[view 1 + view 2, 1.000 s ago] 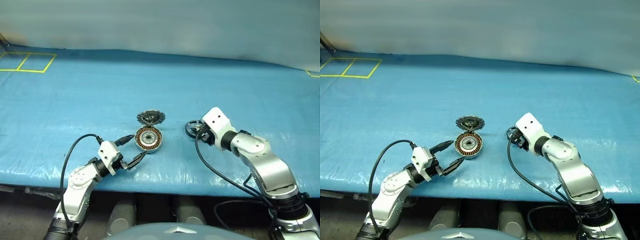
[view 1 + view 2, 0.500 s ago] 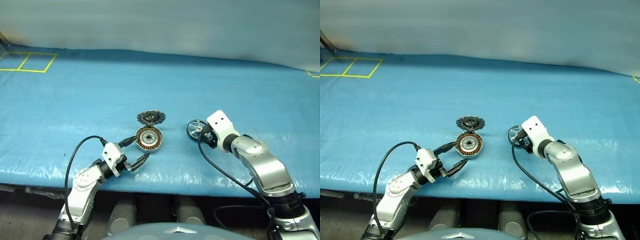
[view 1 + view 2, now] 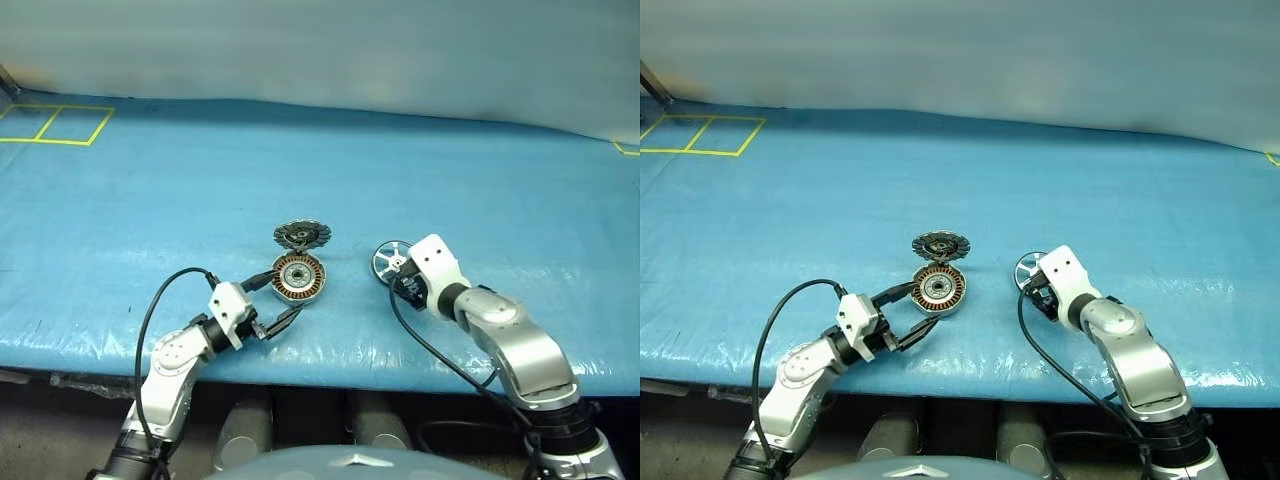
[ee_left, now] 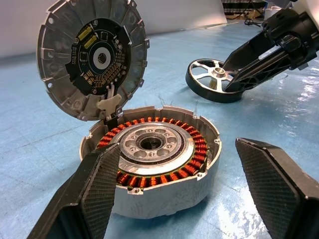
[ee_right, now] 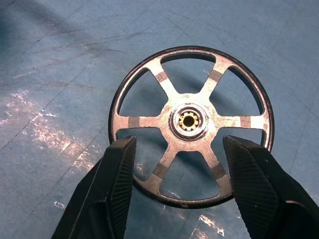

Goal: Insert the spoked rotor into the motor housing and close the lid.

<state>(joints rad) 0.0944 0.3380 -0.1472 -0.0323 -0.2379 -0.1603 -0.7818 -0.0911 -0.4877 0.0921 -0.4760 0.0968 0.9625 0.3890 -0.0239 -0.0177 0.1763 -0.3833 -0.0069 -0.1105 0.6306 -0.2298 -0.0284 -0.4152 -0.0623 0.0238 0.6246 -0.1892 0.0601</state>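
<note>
Right claw (image 5: 177, 191) spread over spoked rotor (image 5: 192, 124) rim; left claw (image 4: 192, 186) spread flanking motor housing (image 4: 152, 164)

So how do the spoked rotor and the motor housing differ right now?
The spoked rotor is an open wheel, blue cover showing between its spokes; the motor housing is a solid puck ringed with copper windings. The rotor lies alone between the right end effector's open fingers; the housing has its lid standing upright behind it and sits before the open left end effector. Both are round, silver, and on the table.
</note>
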